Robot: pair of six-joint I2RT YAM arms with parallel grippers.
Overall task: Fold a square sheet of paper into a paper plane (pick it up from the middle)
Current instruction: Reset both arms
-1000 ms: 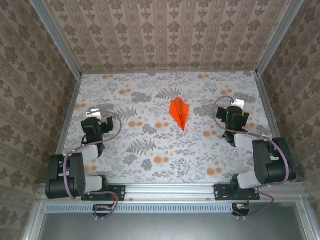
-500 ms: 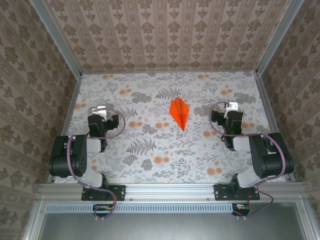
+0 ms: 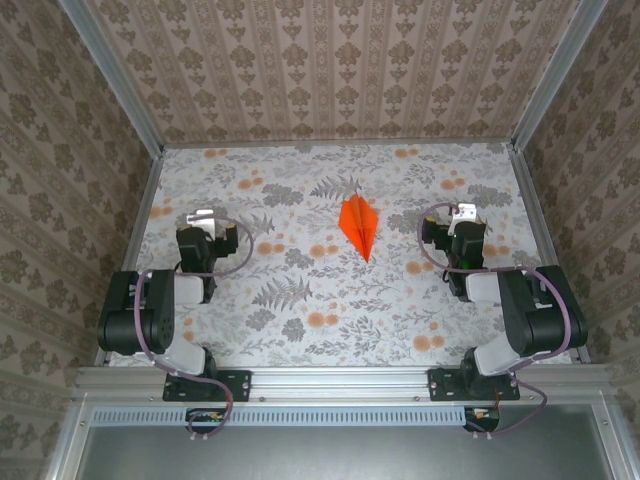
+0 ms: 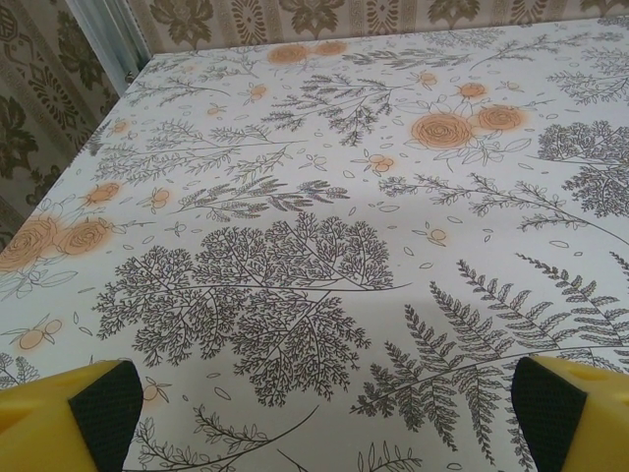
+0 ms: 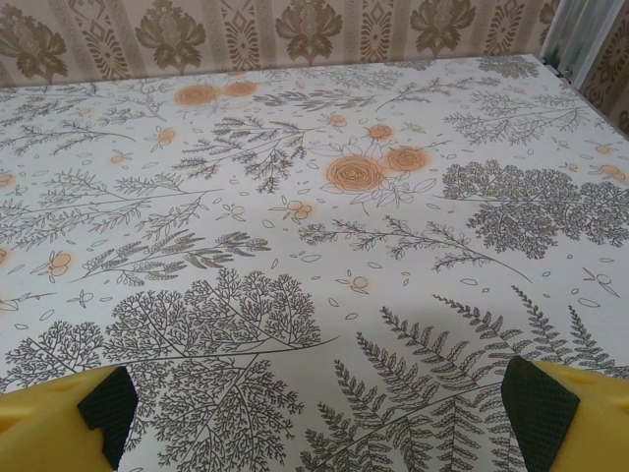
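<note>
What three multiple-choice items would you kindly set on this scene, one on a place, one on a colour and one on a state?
1. Where does the paper plane lie?
A. on the floral table, in its middle, toward the far side
B. against the back wall
C. on the near rail

2. What colour is the paper plane?
A. blue
B. bright orange
C. white

3. How do the left pincer and the right pincer stand?
A. both shut on paper
B. one shut, one open
C. both open, holding nothing

Answers:
1 A: the top view shows the dart flat on the floral print, apart from both arms.
2 B: it is far more vivid than the pale flower blotches.
3 C: each wrist view shows its yellow fingertips wide apart over bare print.
</note>
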